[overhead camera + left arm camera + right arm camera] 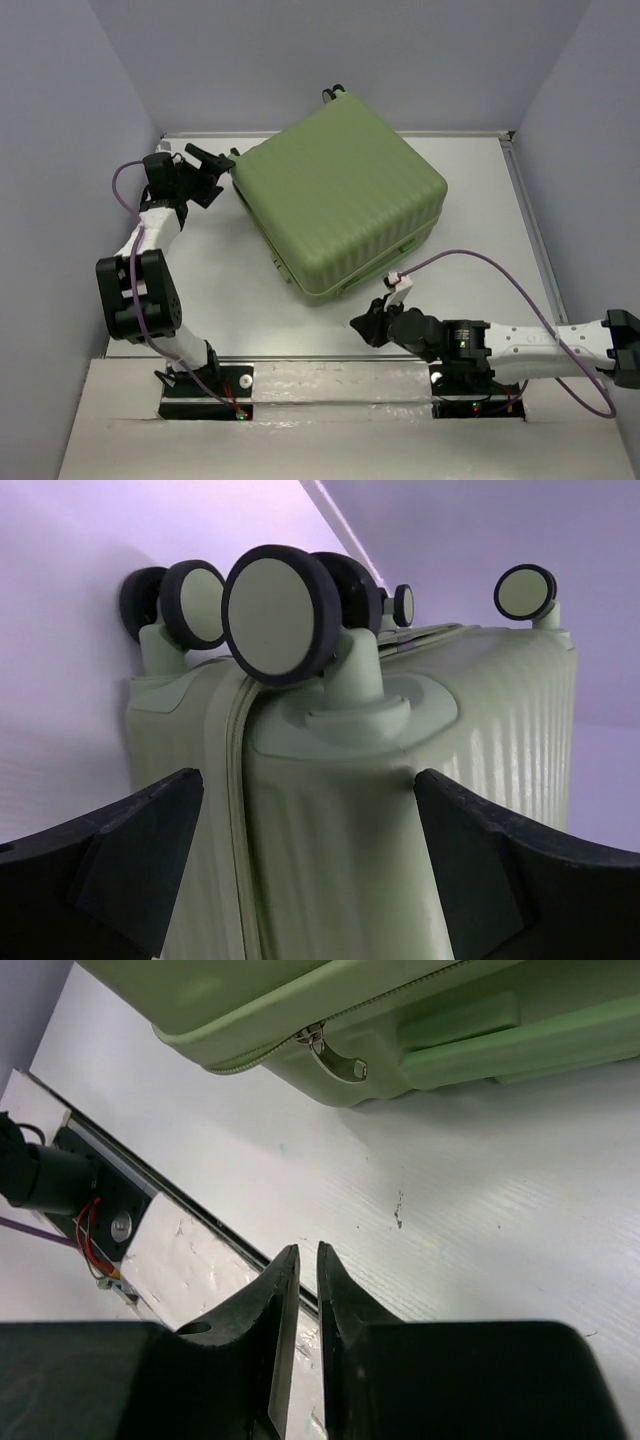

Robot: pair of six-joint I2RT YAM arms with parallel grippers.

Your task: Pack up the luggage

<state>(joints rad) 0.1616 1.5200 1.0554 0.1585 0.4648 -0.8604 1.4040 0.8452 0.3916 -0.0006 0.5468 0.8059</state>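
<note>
The luggage (338, 205), a light-green ribbed hard-shell suitcase, lies closed and flat on the white table, turned at an angle. My left gripper (215, 160) is open at its far left corner, its fingers (120, 870) spread wide in front of the wheel end; black wheels with green hubs (280, 615) stand above in the left wrist view. My right gripper (362, 325) is shut and empty, low over the table just in front of the suitcase's near edge. The right wrist view shows the zipper pull (335, 1055) and side handle (520, 1045) beyond it.
Grey-lilac walls close in the table at the back and both sides. The arm bases' mounting strip (300, 385) runs along the near edge. A purple cable (500, 275) loops over the table from the right arm.
</note>
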